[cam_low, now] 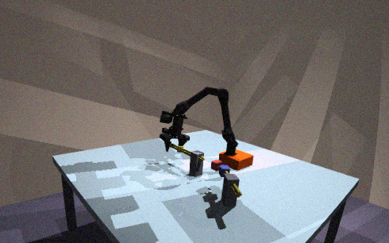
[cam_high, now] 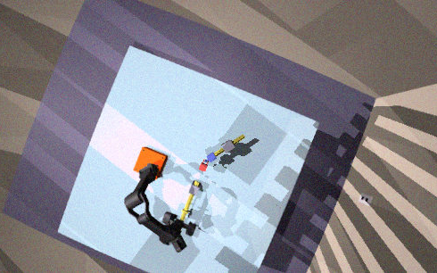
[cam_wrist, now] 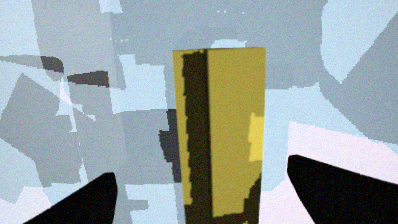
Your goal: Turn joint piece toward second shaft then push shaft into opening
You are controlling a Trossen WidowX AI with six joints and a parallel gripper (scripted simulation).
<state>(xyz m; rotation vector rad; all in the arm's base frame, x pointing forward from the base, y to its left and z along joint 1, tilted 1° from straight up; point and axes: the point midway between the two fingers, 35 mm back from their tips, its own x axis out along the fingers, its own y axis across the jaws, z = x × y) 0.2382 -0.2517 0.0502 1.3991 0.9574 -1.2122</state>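
Observation:
The fixed shaft (cam_high: 242, 137) (cam_low: 236, 190) passes through its grey block (cam_high: 228, 145) (cam_low: 229, 192). On its inner end sits the joint piece, with a blue part (cam_high: 211, 157) (cam_low: 225, 171) and a red part (cam_high: 203, 167) (cam_low: 217, 164). The red part faces the second shaft's inner end across a gap. The yellow second shaft (cam_high: 188, 203) (cam_low: 186, 151) (cam_wrist: 235, 100) runs through another grey block (cam_high: 193, 189) (cam_low: 196, 164). My gripper (cam_high: 180, 223) (cam_low: 174, 145) (cam_wrist: 204, 173) is open at its outer end. In the wrist view the shaft lies between the fingers, with room on both sides. Finger depth is unclear.
The orange base (cam_high: 151, 161) (cam_low: 236, 159) of the arm stands on the pale blue table (cam_high: 123, 89) (cam_low: 296, 190), to one side of the two blocks. Patchy shadows cross the table around the blocks.

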